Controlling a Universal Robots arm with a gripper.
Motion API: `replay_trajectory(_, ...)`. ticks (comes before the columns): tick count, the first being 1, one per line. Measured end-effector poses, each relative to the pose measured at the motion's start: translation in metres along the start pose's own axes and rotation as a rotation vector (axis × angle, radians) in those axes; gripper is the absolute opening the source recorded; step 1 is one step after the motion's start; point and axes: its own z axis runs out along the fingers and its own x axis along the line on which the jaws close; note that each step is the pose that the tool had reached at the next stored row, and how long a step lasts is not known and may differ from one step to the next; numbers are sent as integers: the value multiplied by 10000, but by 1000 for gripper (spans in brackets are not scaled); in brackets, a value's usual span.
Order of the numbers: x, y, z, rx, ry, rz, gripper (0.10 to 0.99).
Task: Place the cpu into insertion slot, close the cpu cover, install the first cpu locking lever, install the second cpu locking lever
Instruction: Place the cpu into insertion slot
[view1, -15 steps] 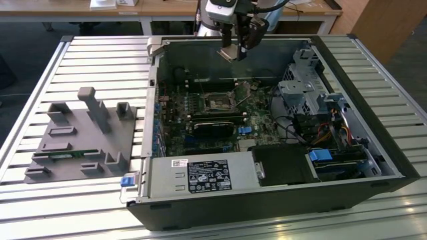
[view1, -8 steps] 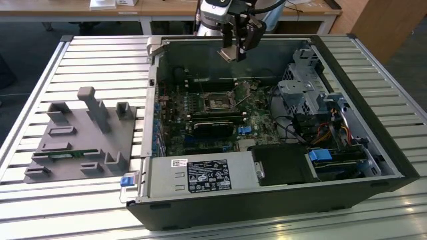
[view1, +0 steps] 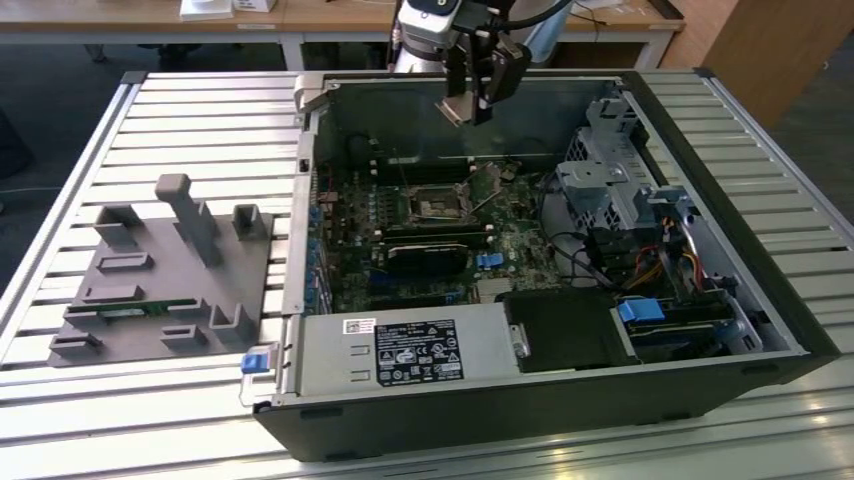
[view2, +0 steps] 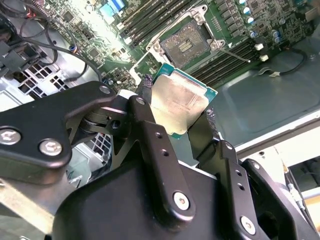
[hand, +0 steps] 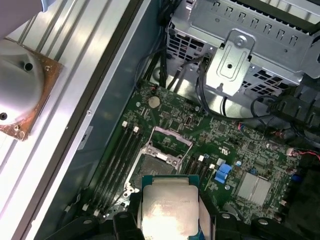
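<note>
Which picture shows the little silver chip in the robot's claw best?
The second wrist view. There the cpu is large, its silver top and green edge plain, pinched in the gripper. The first wrist view shows its top too, partly cut off. The exterior view shows it as a small pale piece above the computer case.

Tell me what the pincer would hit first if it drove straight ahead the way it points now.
Most likely the open cpu socket on the motherboard, just ahead of the held cpu; nothing shows between it and the pincer. Depth is unclear, so it may land beside it.
</note>
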Motion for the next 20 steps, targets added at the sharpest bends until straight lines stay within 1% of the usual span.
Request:
replay_trajectory(11,-1,-2,25,4,-16,50,537)
replay_trajectory(13,-1,-2,28,1,-26,171,537)
replay_trajectory(20,-1,-3,36,-10,-89,916,537)
